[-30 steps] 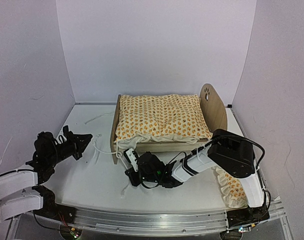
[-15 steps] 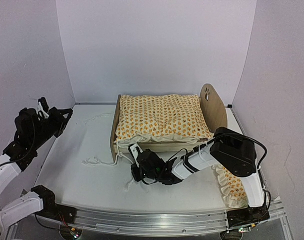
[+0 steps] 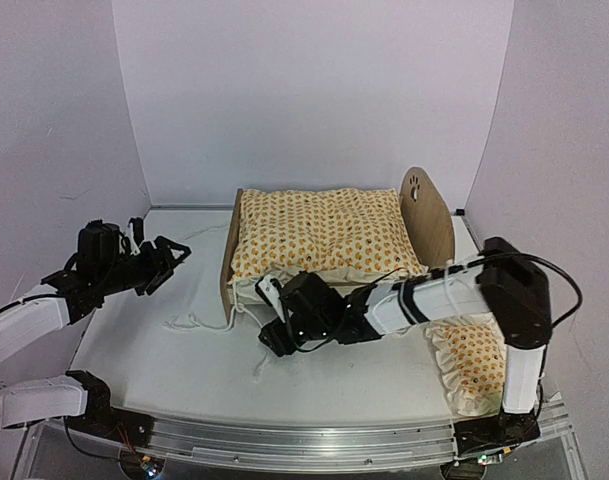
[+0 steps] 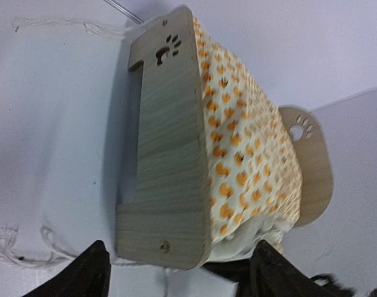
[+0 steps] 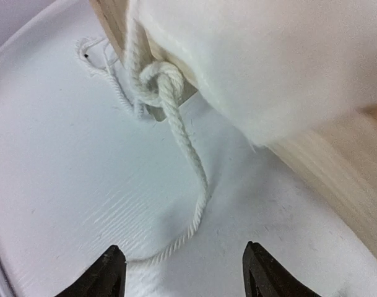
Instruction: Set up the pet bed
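The pet bed point(image 3: 227, 270) stands mid-table, a light-wood frame with a paw-print end board point(image 3: 428, 215) at its right. An orange-patterned quilt point(image 3: 324, 235) covers its top and hides the mattress. A white cord point(image 5: 197, 198) is knotted at the bed's near-left corner point(image 5: 157, 83) and trails over the table. My right gripper point(image 3: 269, 318) hovers open just in front of that corner; in the right wrist view the gripper point(image 5: 185, 275) has only loose cord lying between its fingers. My left gripper point(image 3: 166, 258) is open and empty, left of the bed, facing its left end board point(image 4: 166, 161).
A small ruffled pillow point(image 3: 474, 365) with the same orange print lies at the near right, beside the right arm's base. Loose white cord strands point(image 3: 194, 322) lie on the table left of the bed. Walls close in the left, back and right sides.
Both grippers have gone from shut to open. The left arm swung from the left wall down toward the bed. The right forearm stretched out, its gripper staying near the bed's corner.
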Motion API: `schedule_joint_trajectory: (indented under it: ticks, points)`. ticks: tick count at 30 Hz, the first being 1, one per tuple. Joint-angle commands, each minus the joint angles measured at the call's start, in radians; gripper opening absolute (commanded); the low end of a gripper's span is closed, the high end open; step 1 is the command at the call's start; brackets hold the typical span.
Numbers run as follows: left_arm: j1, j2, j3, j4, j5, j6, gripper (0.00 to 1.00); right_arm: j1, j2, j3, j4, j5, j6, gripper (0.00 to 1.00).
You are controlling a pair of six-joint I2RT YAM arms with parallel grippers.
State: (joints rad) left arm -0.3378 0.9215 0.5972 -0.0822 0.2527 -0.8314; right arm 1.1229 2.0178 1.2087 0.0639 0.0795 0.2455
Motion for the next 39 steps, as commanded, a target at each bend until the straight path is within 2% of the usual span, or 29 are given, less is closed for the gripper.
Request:
schedule_joint_trajectory:
  ticks: [1,4,6,10,13,18,20,22,24,26,29,31,32,33,35,37,39]
  points:
    - [0.0,-0.04,-0.019,0.091,0.126,0.074,0.88,-0.05,-0.364,-0.114,-0.339,0.089,-0.011,0.7]
    - [-0.001,0.005,0.011,0.107,0.162,0.113,0.91,-0.119,-0.603,-0.24,-0.488,0.181,0.043,0.78]
    - [-0.005,0.051,0.035,0.119,0.193,0.121,0.91,-0.194,-0.737,-0.297,-0.59,0.19,0.116,0.81]
    - [-0.009,0.128,0.098,0.13,0.233,0.16,0.94,-0.348,-0.955,-0.278,-0.818,0.283,0.288,0.83]
    - [-0.01,0.192,0.158,0.124,0.257,0.192,0.95,-0.534,-1.019,-0.22,-0.951,0.309,0.353,0.88]
    - [-0.013,0.334,0.302,0.121,0.388,0.239,0.98,-0.975,-0.977,-0.248,-0.978,0.036,0.29,0.93]
    - [-0.02,0.381,0.338,0.12,0.4,0.262,0.99,-1.072,-0.961,-0.27,-0.886,-0.155,0.216,0.94]
    - [-0.02,0.433,0.369,0.097,0.387,0.279,0.99,-1.08,-0.959,-0.255,-0.778,-0.252,0.135,0.93]
    - [-0.024,0.479,0.399,0.088,0.381,0.3,0.99,-1.075,-0.931,-0.179,-0.747,-0.253,0.045,0.91]
    - [-0.038,0.51,0.426,0.054,0.362,0.319,0.96,-1.058,-0.878,-0.081,-0.803,-0.182,-0.035,0.91]
    - [-0.06,0.553,0.48,0.038,0.396,0.342,0.82,-0.897,-0.819,0.088,-0.821,-0.024,-0.088,0.91]
    - [-0.083,0.577,0.527,0.039,0.427,0.352,0.73,-0.776,-0.746,0.192,-0.787,-0.04,-0.092,0.89]
    - [-0.103,0.599,0.558,0.038,0.444,0.365,0.7,-0.734,-0.684,0.235,-0.768,-0.137,-0.084,0.89]
    - [-0.126,0.624,0.597,0.037,0.455,0.372,0.67,-0.714,-0.612,0.284,-0.756,-0.226,-0.074,0.84]
    - [-0.169,0.678,0.683,0.029,0.454,0.37,0.59,-0.67,-0.484,0.347,-0.695,-0.343,-0.05,0.68]
    - [-0.21,0.738,0.756,0.029,0.446,0.371,0.51,-0.652,-0.378,0.375,-0.601,-0.432,-0.002,0.59]
    - [-0.241,0.815,0.831,0.02,0.404,0.386,0.48,-0.65,-0.249,0.457,-0.573,-0.507,0.038,0.42]
